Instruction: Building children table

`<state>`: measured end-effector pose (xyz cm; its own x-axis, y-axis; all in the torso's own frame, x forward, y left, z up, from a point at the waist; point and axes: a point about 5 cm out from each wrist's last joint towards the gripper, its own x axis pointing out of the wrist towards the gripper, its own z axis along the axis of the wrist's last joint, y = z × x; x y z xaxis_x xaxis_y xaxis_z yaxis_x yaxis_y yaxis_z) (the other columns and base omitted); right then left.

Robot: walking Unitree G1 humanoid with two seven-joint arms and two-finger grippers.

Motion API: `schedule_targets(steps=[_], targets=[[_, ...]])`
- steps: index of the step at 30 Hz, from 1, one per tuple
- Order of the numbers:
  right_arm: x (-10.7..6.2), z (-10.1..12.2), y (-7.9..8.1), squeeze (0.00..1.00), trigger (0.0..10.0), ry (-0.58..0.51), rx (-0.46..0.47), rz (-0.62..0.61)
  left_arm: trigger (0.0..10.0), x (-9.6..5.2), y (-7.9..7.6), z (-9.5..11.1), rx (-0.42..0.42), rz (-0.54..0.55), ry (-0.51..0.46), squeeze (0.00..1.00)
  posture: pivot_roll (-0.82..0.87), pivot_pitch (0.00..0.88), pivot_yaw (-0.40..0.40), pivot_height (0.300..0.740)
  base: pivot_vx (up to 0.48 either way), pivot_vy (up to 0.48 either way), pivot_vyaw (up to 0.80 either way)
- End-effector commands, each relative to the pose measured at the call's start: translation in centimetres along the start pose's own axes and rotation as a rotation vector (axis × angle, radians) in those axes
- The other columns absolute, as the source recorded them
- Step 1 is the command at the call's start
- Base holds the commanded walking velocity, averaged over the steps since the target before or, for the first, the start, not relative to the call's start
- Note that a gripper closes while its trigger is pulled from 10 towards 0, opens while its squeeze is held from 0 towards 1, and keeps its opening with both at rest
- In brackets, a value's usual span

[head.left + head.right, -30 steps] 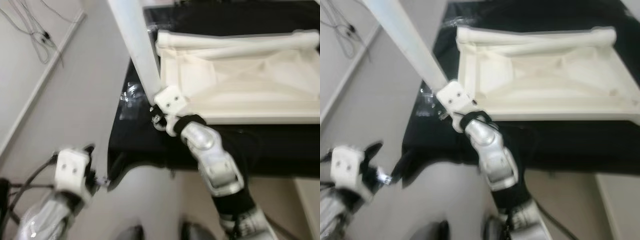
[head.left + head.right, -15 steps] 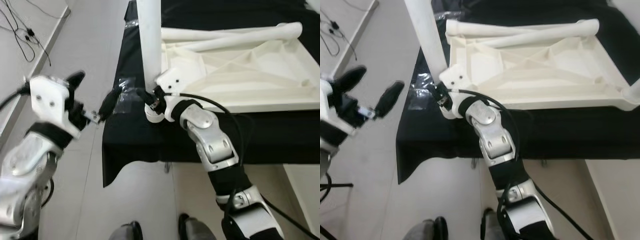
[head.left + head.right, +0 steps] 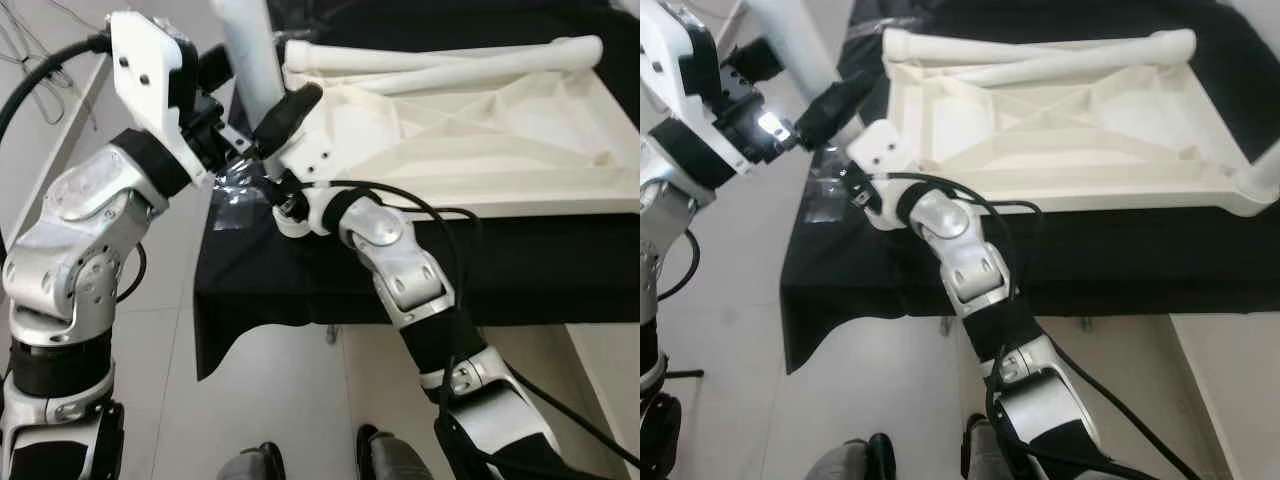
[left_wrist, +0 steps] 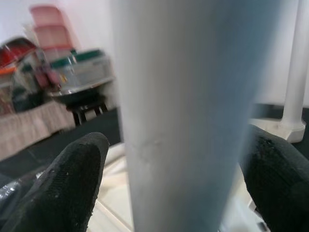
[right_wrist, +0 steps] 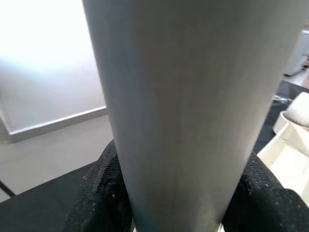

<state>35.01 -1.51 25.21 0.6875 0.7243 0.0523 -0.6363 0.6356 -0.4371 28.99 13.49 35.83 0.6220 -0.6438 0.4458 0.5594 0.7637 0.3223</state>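
Observation:
The cream table top [image 3: 500, 205] lies upside down on a black-covered table [image 3: 300, 290]. A white table leg [image 3: 245, 50] stands tilted at its near left corner. My right gripper [image 5: 176, 203] is shut on the leg's lower part, with black fingers [image 5: 104, 193] on both sides. My left gripper [image 3: 250, 95] is higher up and open. Its fingers [image 4: 72, 179] straddle the leg [image 4: 188, 121], with a thin gap showing on one side.
Two loose legs [image 3: 440, 55] lie along the top's far edge. Another leg [image 3: 1260, 175] stands at the right corner. A clear plastic bag [image 3: 235, 195] lies on the cloth by the corner. Cables [image 3: 30, 40] trail on the floor at left.
My left arm has swung up from the low left, and its open fingers now sit around the leg. The right gripper has kept its hold. The camera has shifted.

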Motion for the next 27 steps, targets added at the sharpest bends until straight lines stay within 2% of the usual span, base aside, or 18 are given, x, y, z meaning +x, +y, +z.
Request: schedule_targets(steps=[1, 3, 4, 5, 6, 12, 21, 22, 23, 24, 25, 27], targets=[[0.3, -2.9, 1.9, 0.00, 10.0, 0.134, 0.029, 0.082, 10.0, 0.4, 0.1, 0.2, 0.035, -0.010, -0.005, 0.00, -0.03, 0.228, 0.033, 0.740, 0.000, 0.000, 0.00], [0.5, -2.7, 2.1, 0.00, 10.0, 0.131, 0.027, 0.091, 10.0, 1.0, 0.5, 0.3, 0.044, -0.007, -0.006, 0.00, -0.03, 0.229, 0.036, 0.740, 0.000, 0.000, 0.00], [0.6, -2.7, 2.1, 0.00, 10.0, 0.131, 0.028, 0.091, 7.7, 1.2, 0.8, 0.4, 0.044, 0.005, -0.010, 0.00, -0.03, 0.230, 0.037, 0.740, 0.000, 0.000, 0.00], [0.6, -2.7, 2.1, 0.00, 10.0, 0.131, 0.028, 0.091, 7.7, 1.2, 0.8, 0.4, 0.044, 0.005, -0.010, 0.00, -0.03, 0.230, 0.037, 0.740, 0.000, 0.000, 0.00], [0.7, -2.7, 2.0, 0.00, 10.0, 0.135, 0.029, 0.088, 0.0, 1.4, 1.0, 0.4, 0.036, 0.014, -0.011, 0.00, -0.03, 0.233, 0.040, 0.740, 0.000, 0.000, 0.00], [0.7, -2.9, 1.6, 0.00, 10.0, 0.149, 0.031, 0.076, 0.0, 1.8, 1.5, 0.4, 0.015, 0.013, -0.014, 0.00, -0.03, 0.229, 0.039, 0.740, 0.000, 0.000, 0.00], [0.5, -3.4, -0.1, 0.00, 10.0, 0.157, 0.050, 0.044, 0.0, 1.7, 2.6, 1.1, -0.098, 0.057, -0.070, 0.00, -0.03, 0.224, 0.034, 0.740, 0.000, 0.000, 0.00], [0.6, -2.9, -0.5, 0.12, 10.0, 0.108, 0.092, 0.069, 0.0, 1.6, 2.9, 1.4, -0.138, 0.046, -0.083, 0.00, -0.03, 0.224, 0.031, 0.740, 0.000, 0.000, 0.00], [0.6, -2.9, -0.5, 0.12, 10.0, 0.108, 0.092, 0.069, 0.0, 1.6, 2.9, 1.4, -0.138, 0.046, -0.083, 0.00, -0.03, 0.224, 0.031, 0.740, 0.000, 0.000, 0.00], [0.6, -2.6, -0.8, 1.00, 10.0, 0.070, 0.137, 0.099, 0.0, 1.6, 3.0, 1.6, -0.169, 0.029, -0.092, 0.00, -0.02, 0.224, 0.028, 0.740, 0.000, 0.000, 0.00], [0.6, -2.2, -1.0, 1.00, 10.0, 0.028, 0.165, 0.126, 0.0, 1.6, 3.0, 1.7, -0.197, 0.007, -0.097, 0.00, -0.02, 0.225, 0.028, 0.740, 0.000, 0.000, 0.00], [0.6, -2.2, -1.0, 1.00, 10.0, 0.028, 0.165, 0.126, 0.0, 1.6, 3.0, 1.7, -0.197, 0.007, -0.097, 0.00, -0.02, 0.225, 0.028, 0.740, 0.000, 0.000, 0.00]])
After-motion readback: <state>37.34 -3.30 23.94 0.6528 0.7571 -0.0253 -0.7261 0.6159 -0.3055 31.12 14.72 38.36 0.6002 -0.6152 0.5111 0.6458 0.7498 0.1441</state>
